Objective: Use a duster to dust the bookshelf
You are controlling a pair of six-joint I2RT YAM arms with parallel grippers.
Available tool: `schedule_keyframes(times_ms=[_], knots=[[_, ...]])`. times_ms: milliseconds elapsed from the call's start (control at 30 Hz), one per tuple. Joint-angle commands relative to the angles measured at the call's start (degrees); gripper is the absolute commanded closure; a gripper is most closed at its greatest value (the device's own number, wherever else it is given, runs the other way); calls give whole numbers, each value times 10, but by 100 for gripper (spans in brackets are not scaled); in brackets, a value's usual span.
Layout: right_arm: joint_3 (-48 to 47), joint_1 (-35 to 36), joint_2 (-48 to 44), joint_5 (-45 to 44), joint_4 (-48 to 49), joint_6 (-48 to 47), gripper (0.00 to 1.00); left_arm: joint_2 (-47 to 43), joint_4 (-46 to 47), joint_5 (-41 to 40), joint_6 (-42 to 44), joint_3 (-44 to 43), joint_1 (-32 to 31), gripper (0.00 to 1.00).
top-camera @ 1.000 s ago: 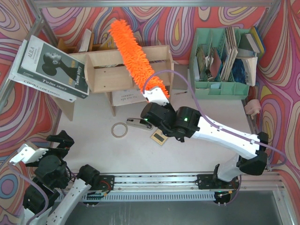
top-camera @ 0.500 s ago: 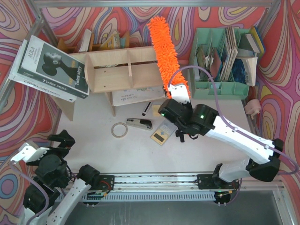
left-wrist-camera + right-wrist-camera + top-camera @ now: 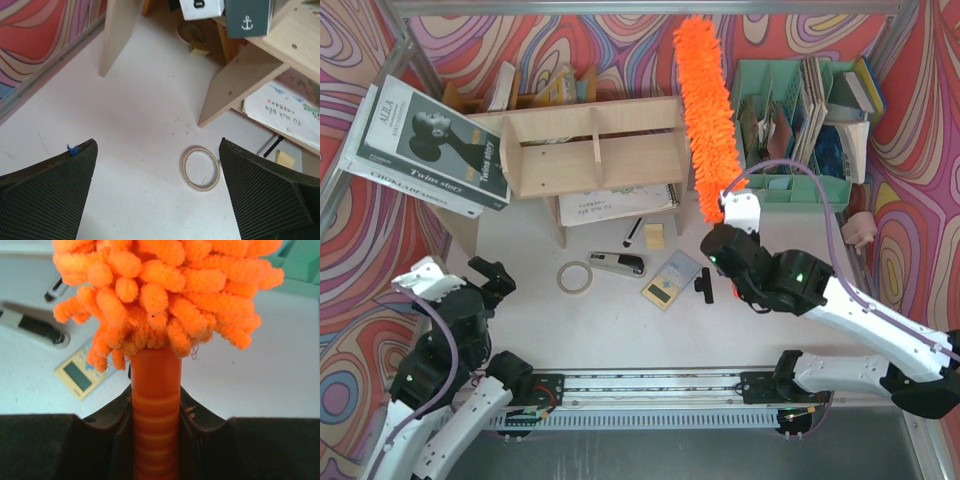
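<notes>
The bookshelf (image 3: 595,145) is a light plywood unit at the back centre; one of its legs (image 3: 239,80) shows in the left wrist view. The orange fluffy duster (image 3: 705,110) stands just past the shelf's right end, pointing toward the back wall, between the shelf and the green organiser. My right gripper (image 3: 735,213) is shut on its ribbed orange handle (image 3: 156,400), with the fluffy head (image 3: 160,290) right above the jaws. My left gripper (image 3: 157,145) hangs open over the bare tabletop at the near left (image 3: 470,285), holding nothing.
A mint-green organiser (image 3: 790,130) full of books stands at the back right. A large book (image 3: 425,145) leans at the left. On the table lie a tape ring (image 3: 576,277), a stapler (image 3: 617,263), a calculator (image 3: 670,280) and a notebook (image 3: 615,205) under the shelf.
My right arm has swept the duster rightward, from across the shelf's middle to beyond its right end. My left arm has reached forward over the table.
</notes>
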State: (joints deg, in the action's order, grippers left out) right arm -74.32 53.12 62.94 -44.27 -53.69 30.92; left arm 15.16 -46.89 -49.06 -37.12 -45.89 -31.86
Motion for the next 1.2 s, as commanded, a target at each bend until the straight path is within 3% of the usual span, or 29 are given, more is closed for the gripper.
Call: schedule_keyframes(times_ms=[0, 100, 233, 400, 600, 867, 1167], knots=[[101, -2, -82, 73, 171, -85, 100, 6, 27, 40, -11, 19, 2, 2], [181, -2, -158, 120, 271, -149, 100, 17, 59, 72, -16, 13, 2, 1], [232, -1, -209, 157, 350, -211, 100, 98, 87, 158, -32, -53, 2, 1], [279, -1, -229, 211, 437, -269, 100, 228, 129, 286, -55, -154, 2, 2], [308, -1, -200, 250, 503, -273, 100, 319, 225, 402, -79, -228, -8, 2], [337, -1, -183, 310, 581, -290, 100, 415, 339, 377, -29, -281, -98, 2], [338, -1, -158, 359, 611, -312, 100, 494, 414, 369, -19, -304, -110, 7]])
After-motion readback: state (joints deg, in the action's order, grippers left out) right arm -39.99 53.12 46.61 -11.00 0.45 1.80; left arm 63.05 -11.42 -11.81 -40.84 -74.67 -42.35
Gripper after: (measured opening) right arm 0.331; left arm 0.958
